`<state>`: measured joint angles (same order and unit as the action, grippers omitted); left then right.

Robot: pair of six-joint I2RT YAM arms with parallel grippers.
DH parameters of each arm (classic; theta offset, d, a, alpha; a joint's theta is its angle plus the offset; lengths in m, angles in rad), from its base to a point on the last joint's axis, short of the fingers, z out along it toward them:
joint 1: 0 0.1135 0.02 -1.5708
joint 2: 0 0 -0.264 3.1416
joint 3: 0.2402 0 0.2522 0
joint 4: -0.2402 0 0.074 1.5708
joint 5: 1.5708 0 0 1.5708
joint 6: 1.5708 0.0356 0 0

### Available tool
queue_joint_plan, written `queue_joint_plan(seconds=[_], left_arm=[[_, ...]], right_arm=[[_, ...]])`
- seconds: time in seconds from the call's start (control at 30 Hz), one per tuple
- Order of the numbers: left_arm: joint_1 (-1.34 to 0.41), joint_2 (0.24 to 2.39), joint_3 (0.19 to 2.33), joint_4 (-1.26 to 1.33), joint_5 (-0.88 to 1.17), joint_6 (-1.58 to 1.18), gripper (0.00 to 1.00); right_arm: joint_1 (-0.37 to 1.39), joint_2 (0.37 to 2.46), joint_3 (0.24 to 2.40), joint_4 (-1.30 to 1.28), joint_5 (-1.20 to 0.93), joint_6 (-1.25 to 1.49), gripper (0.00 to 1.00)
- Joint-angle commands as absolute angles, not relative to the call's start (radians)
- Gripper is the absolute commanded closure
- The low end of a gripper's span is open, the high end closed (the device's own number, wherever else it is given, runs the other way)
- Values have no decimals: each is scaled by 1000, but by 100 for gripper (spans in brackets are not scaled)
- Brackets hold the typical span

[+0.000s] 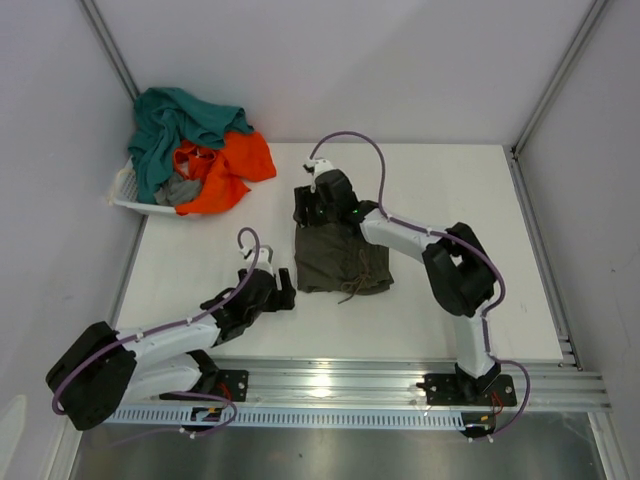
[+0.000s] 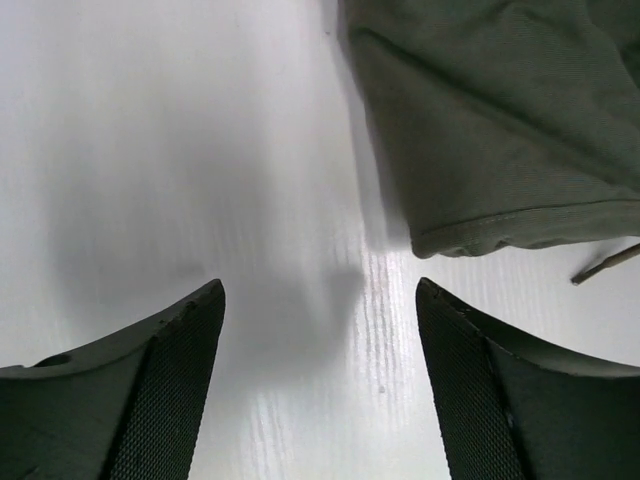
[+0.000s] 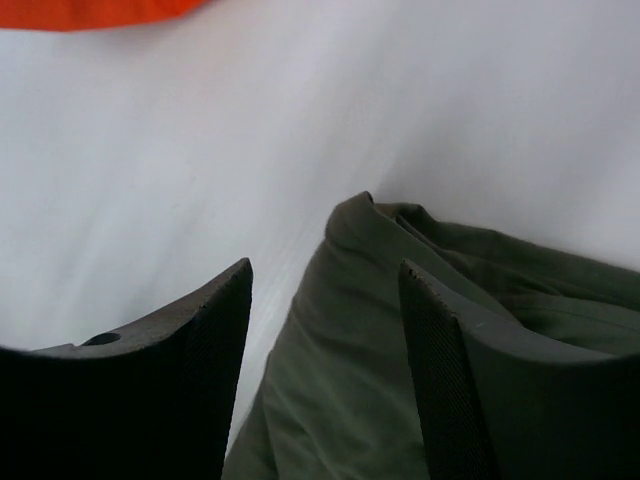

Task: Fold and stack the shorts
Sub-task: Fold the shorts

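Observation:
The dark olive-green shorts (image 1: 342,258) lie folded in the middle of the white table, drawstring at the near edge. My right gripper (image 1: 312,208) is open over their far left corner; in the right wrist view the olive cloth (image 3: 350,380) lies between and below the open fingers. My left gripper (image 1: 285,290) is open and empty, low over bare table just left of the shorts' near left corner (image 2: 480,150). Teal (image 1: 175,125), orange (image 1: 235,165) and grey (image 1: 178,190) shorts are heaped in the basket.
The white plastic basket (image 1: 128,195) sits at the table's far left corner, cloth spilling over its rim. An orange edge (image 3: 90,10) shows at the top of the right wrist view. Grey walls close in the table.

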<state>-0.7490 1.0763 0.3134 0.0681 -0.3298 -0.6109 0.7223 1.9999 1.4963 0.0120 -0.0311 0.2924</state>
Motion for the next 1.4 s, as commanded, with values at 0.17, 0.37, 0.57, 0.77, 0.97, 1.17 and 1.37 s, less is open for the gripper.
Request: queue_joint_plan(seconds=[0.17,0.37,0.57,0.77,0.97,1.17,1.37], left_arm=[[-753,1084,259,317,-338,-542,18],[-752,1132,233,480,-247,-428,22],[-753,1218,258,560,-198,-362,29],[-756,1250,221,698,-195,-324,27],[-765,1342,262,732,-201,-269,42],[-781,1423,293,762,-208,-261,70],[-814,1473,302,813,-265,-239,100]], right_arm=[[764,2126,1650,-155,202,201,37],[765,2177,1695,-160,221,201,38],[769,2186,1709,-140,207,186,41],[767,2192,1715,-135,192,181,41],[769,2209,1746,-155,192,172,49],[769,2210,1749,-150,192,170,75],[767,2221,1759,-146,183,170,92]])
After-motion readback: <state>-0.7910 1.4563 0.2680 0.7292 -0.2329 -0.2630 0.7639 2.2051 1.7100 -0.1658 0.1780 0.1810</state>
